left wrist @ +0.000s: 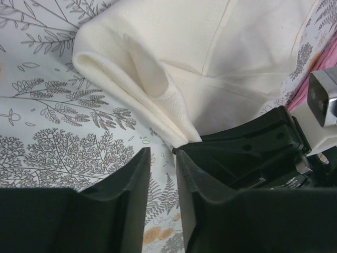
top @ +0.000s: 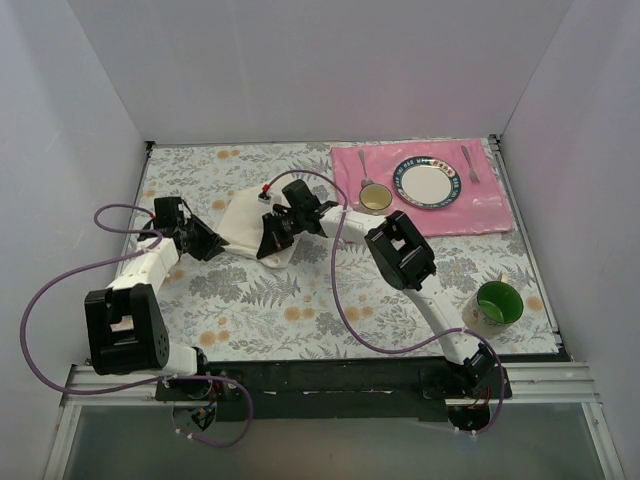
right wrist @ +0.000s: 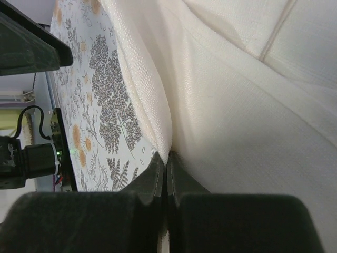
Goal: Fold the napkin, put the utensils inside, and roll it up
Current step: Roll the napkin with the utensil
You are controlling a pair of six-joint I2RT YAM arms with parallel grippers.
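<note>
Napkin (top: 240, 222), one, lying folded over on the flowered counter (top: 300, 310), left of centre. My right jaws are clamped on its doubled edge, seemingly to keep the layers together for the fold. My left jaws stand slightly apart beside its corner, gripping nothing. Pink placemat (top: 480, 215): one plate (top: 430, 185), two pieces of cutlery (top: 366, 170). Two cups (top: 498, 302). No knife is visible.

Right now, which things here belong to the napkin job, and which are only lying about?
Job: napkin; spoon, fork; right hand, shut on its edge; left hand, open, near its corner.
Lying about: pink placemat, plate, small bowl, green cup.
</note>
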